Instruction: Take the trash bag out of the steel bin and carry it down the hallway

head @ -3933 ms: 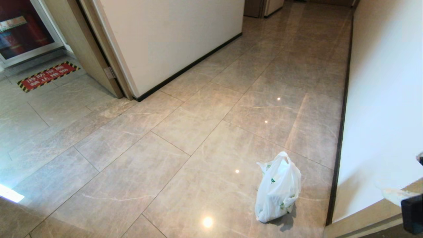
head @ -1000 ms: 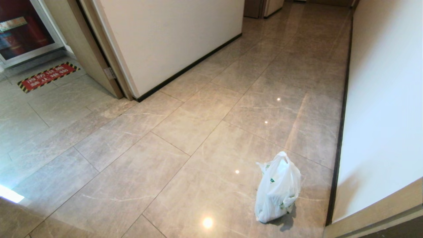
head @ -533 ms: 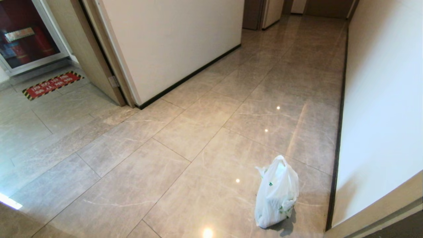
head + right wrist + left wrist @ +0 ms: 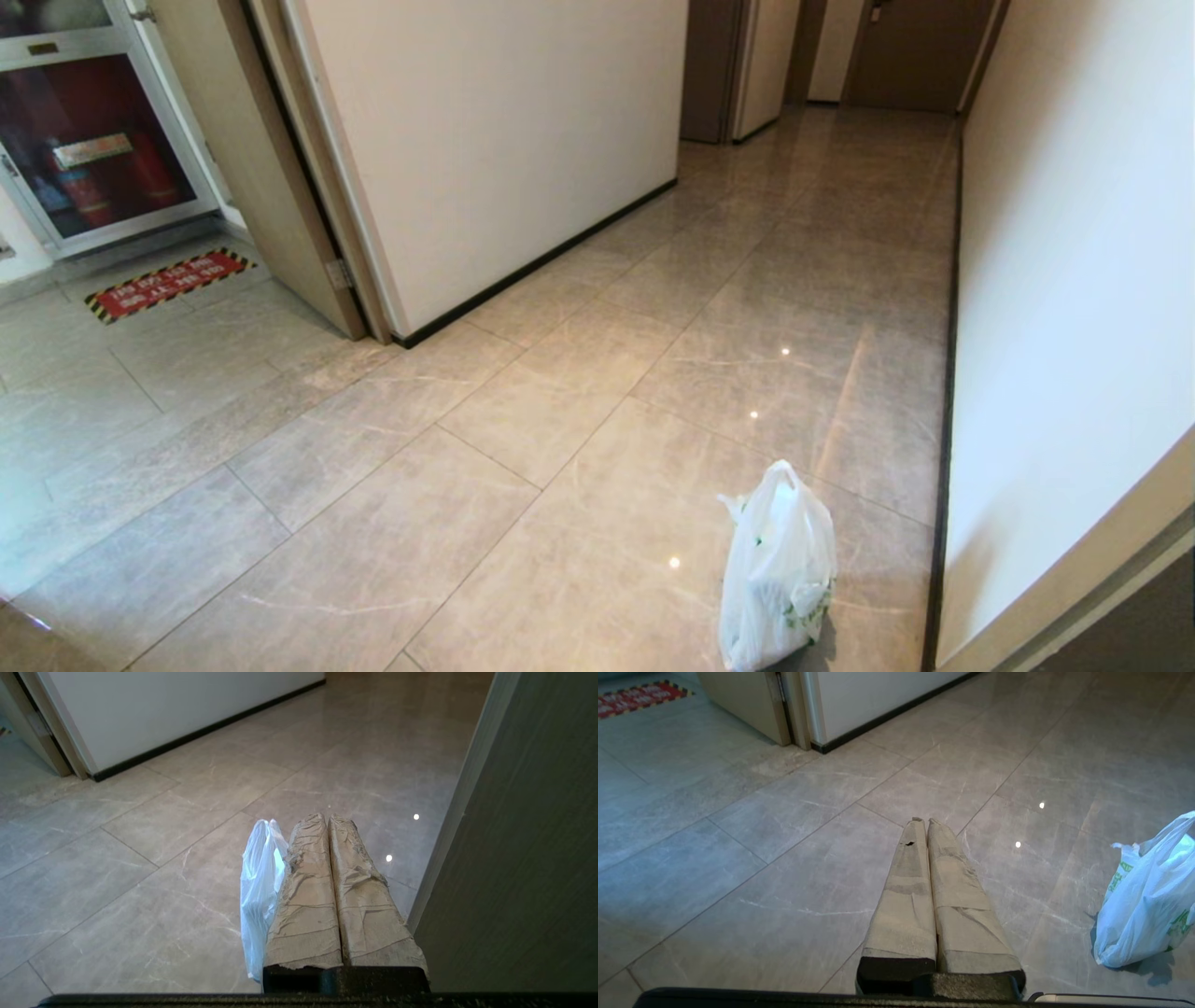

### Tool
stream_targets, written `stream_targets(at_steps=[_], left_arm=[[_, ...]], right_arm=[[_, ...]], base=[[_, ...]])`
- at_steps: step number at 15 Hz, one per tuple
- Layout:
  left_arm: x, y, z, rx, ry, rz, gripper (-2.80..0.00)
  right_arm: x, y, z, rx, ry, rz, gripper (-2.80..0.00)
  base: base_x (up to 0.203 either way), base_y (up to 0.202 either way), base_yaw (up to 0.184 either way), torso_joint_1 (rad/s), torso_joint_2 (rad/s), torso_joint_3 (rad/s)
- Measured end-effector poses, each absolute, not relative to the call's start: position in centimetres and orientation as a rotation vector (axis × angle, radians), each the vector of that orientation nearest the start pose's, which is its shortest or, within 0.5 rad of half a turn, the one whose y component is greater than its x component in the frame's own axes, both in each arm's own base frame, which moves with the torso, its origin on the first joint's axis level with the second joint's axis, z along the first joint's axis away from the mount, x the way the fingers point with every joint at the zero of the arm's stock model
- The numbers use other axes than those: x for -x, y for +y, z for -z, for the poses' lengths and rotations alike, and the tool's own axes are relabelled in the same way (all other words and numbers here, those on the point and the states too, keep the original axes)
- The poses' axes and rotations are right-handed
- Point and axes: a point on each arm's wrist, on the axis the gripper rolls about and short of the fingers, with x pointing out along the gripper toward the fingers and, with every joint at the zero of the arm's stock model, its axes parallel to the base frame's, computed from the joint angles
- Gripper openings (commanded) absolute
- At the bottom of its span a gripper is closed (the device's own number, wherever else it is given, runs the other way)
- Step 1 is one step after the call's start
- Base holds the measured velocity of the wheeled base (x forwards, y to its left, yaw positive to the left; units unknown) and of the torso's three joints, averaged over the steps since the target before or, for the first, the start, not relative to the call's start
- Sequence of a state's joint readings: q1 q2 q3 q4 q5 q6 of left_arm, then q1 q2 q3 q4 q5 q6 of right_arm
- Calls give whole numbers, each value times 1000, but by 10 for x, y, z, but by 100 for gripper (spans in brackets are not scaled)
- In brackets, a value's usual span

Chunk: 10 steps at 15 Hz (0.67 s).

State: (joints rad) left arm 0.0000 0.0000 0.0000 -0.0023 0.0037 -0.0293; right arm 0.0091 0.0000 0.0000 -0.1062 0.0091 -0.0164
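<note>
Glossy beige-grey marbled hallway tiles (image 4: 523, 392) carry the thin white green-printed plastic trash bag (image 4: 777, 574) near the right wall, unheld, probably free-standing, while my left gripper (image 4: 923, 822) and right gripper (image 4: 325, 817) sit pressed together, so the bag might slump or slide.

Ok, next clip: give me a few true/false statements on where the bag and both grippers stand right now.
1. The thin white translucent plastic trash bag with green print stands on the glossy tiled hallway floor. True.
2. The right gripper holds the bag's handles. False: shut on nothing, the bag stands beside it on the floor.
3. The left gripper is shut and empty. True.
4. The bag sits inside a steel bin. False: no bin is in view.
5. The bag leans against the red floor sign. False: near the right wall.
</note>
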Motion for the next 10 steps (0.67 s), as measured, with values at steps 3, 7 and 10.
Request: stream_targets(at_steps=[3,7,10], left_arm=[[23,0,-76,29,-3,-3,-280],[23,0,-76,29,-3,-3,-280],[23,0,-76,28,-3,-4,-280]], right_arm=[[23,0,-86,20,-105,-17,-280],[23,0,-86,17,-106,-17,-280],[23,0,-86,12,-107,-16,-280]], base=[[0,0,0,5,-1,203],[0,0,0,1,-2,146],[0,0,0,0,2,13]])
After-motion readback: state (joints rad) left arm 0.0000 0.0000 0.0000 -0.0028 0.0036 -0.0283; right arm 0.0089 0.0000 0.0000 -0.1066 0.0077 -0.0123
